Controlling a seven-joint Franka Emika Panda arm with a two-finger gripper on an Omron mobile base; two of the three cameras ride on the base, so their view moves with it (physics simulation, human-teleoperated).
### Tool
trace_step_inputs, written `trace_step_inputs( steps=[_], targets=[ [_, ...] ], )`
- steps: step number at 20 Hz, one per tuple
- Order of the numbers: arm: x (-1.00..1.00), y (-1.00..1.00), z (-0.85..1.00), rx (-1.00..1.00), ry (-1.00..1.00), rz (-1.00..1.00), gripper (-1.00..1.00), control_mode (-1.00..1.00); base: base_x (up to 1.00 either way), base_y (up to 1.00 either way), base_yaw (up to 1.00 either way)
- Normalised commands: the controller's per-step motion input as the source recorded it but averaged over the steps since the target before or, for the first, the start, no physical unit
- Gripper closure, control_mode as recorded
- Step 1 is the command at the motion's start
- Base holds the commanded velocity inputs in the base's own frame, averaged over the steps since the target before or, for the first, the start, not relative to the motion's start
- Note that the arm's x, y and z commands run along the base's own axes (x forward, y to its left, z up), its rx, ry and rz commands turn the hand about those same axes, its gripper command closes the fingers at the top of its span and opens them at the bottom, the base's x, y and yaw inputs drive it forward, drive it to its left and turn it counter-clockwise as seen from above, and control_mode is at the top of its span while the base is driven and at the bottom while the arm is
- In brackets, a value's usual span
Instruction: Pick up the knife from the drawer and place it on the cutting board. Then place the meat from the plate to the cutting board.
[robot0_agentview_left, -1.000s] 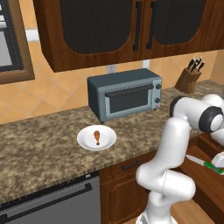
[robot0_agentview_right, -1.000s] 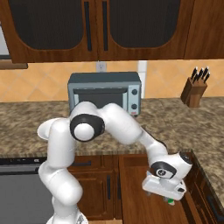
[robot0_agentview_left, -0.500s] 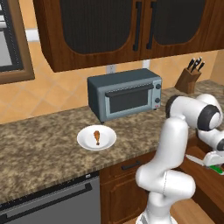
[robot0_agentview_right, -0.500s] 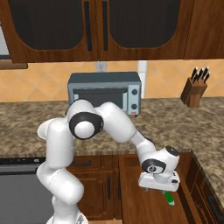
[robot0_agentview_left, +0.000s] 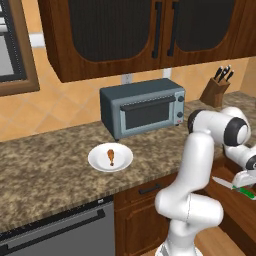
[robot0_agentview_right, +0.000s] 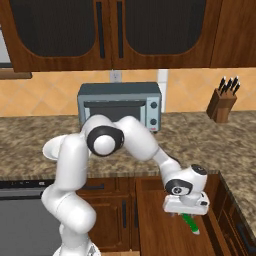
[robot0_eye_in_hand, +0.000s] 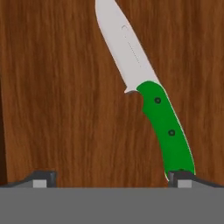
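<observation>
The knife lies flat on the wooden floor of the open drawer. Its silver blade points away from the hand, and the green handle runs toward my right fingertip. My gripper hovers low over the knife, open, with nothing between the fingers. From the base it hangs inside the drawer above the green handle. The knife also shows under the hand at the right edge. The meat rests on the white plate on the counter. The cutting board is out of view.
A grey toaster oven stands at the back of the granite counter. A wooden knife block sits at the back right. Dark wall cabinets hang overhead. A dishwasher front lies below the counter on the left.
The wrist has shifted slightly left over the drawer and settled above the knife. The jaws have stayed open; knife, plate and meat have not moved.
</observation>
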Motion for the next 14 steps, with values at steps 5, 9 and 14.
trace_step_inputs(
  steps=[5,9,14],
  targets=[
    [0.12,-0.32,-0.14,0.00,0.00,0.04,-1.00,-1.00,0.00,0.00,0.00],
    [0.10,-0.16,-0.37,0.00,0.00,0.04,-1.00,-1.00,0.00,0.00,0.00],
    [0.07,-0.14,-0.33,0.00,0.00,0.04,-1.00,-1.00,0.00,0.00,0.00]
  ],
)
